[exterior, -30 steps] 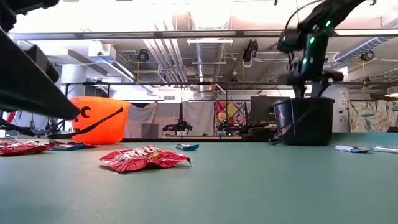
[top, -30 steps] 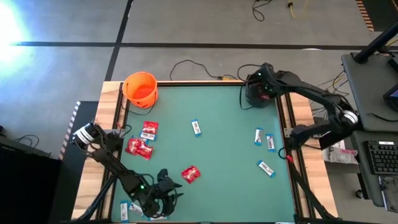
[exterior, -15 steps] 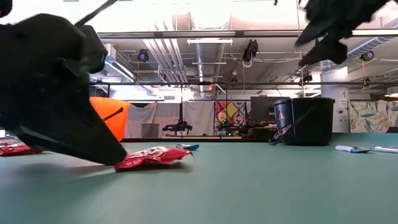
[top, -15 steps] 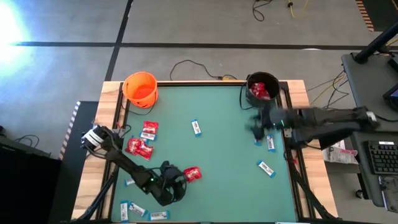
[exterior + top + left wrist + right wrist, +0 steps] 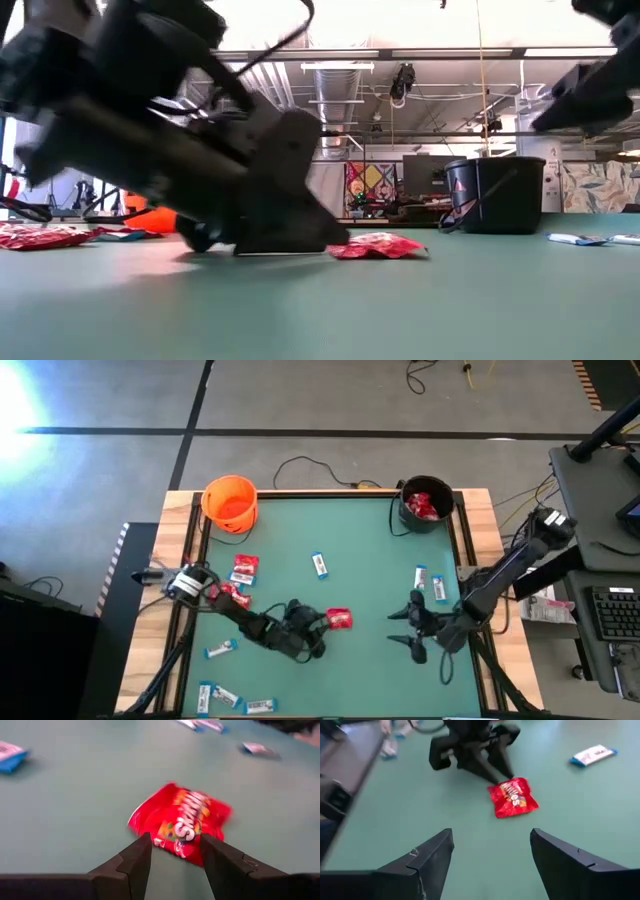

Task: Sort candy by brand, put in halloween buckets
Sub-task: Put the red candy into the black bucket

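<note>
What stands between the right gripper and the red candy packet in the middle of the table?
Nothing visible: bare green table lies between the open right gripper and the crinkly red candy packet. The left gripper is at the packet's opposite side.

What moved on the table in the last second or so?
The right gripper swung from over the black bucket to the table's near side, open and empty. The left gripper slid toward the middle, pushing a red packet along. The orange bucket and blue bars stayed put.
</note>
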Robot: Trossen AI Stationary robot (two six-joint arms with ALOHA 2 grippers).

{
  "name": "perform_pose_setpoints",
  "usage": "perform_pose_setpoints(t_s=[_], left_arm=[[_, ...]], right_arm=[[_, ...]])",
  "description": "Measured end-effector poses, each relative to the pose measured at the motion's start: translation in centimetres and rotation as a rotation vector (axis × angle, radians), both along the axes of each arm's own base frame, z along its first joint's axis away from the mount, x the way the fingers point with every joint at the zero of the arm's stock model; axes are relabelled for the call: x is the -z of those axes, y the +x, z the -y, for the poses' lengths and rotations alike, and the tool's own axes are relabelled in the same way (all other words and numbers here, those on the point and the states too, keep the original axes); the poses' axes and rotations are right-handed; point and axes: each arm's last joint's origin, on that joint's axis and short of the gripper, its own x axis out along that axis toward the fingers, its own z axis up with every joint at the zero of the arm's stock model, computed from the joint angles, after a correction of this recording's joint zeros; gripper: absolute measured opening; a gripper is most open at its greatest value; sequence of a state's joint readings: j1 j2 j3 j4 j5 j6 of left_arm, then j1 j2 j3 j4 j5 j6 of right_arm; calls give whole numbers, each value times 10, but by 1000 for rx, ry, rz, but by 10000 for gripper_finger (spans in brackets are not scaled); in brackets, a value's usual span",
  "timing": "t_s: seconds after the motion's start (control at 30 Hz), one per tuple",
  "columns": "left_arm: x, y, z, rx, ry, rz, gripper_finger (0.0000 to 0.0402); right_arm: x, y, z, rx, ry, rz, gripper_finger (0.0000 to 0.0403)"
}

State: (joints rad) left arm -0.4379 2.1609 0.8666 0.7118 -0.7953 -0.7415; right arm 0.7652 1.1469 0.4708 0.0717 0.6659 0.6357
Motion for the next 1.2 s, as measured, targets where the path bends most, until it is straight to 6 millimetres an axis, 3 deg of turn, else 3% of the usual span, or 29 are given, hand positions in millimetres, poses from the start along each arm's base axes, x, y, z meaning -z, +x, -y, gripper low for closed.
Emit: perform_pose_setpoints(t_s=[0.13, 0.4, 0.6, 0.77, 0.97, 1.2], left_arm=[[1, 13, -12, -44, 4, 7, 155], [-20, 20, -6, 25, 56, -12, 155], [-68, 4, 12, 202, 40, -7, 155], [-107, -17, 31, 325, 144, -30, 155], [-115, -34, 36, 324, 105, -104, 155], [-107, -35, 32, 259, 124, -141, 155]], right_arm=[[18, 16, 0, 76, -42, -52, 276], [44, 55, 18, 199, -121, -154, 312], [49, 88, 18, 124, -183, -119, 328], [60, 119, 41, 63, -111, -205, 326], [71, 140, 57, 25, -82, -249, 317], [91, 140, 57, 31, -110, -305, 274]])
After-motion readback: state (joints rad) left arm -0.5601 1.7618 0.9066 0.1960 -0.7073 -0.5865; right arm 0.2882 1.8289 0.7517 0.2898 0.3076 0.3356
